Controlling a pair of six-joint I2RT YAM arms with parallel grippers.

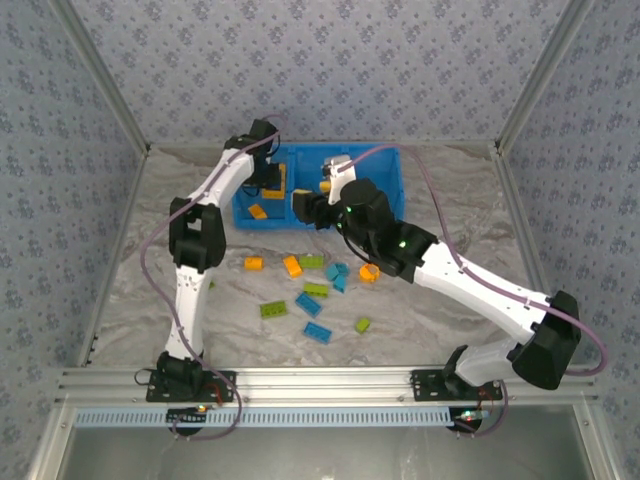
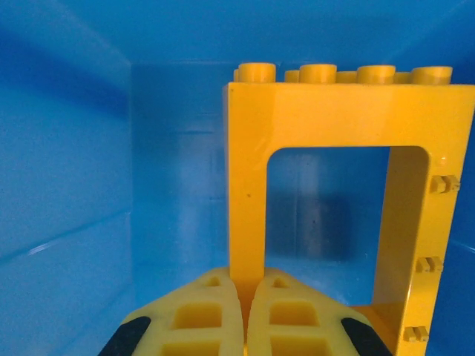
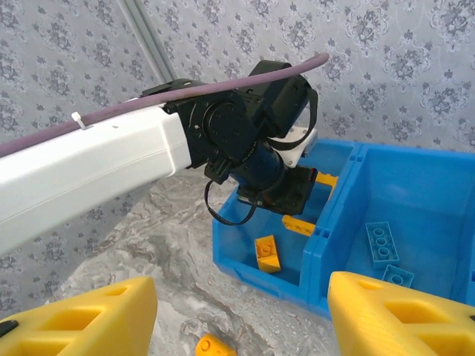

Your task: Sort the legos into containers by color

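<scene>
My left gripper (image 2: 245, 297) is shut on one upright leg of the orange open frame piece (image 2: 326, 104), held upright inside the left container of the blue bin (image 2: 74, 148). From above, the left gripper (image 1: 272, 183) is down in that compartment, where an orange brick (image 1: 258, 211) lies. My right gripper (image 3: 241, 326) stands open with nothing between its fingers, above the table just in front of the bin (image 3: 252, 271); from above the right gripper (image 1: 300, 207) is at the bin's front wall. Two blue bricks (image 3: 382, 243) lie in the middle compartment.
Several loose legos lie on the table in front of the bin (image 1: 380, 175): orange (image 1: 292, 265), blue (image 1: 336, 272) and green (image 1: 272, 309). One orange brick (image 3: 211, 345) lies just below my right gripper. The left arm's wrist (image 3: 252, 148) hangs over the left compartment.
</scene>
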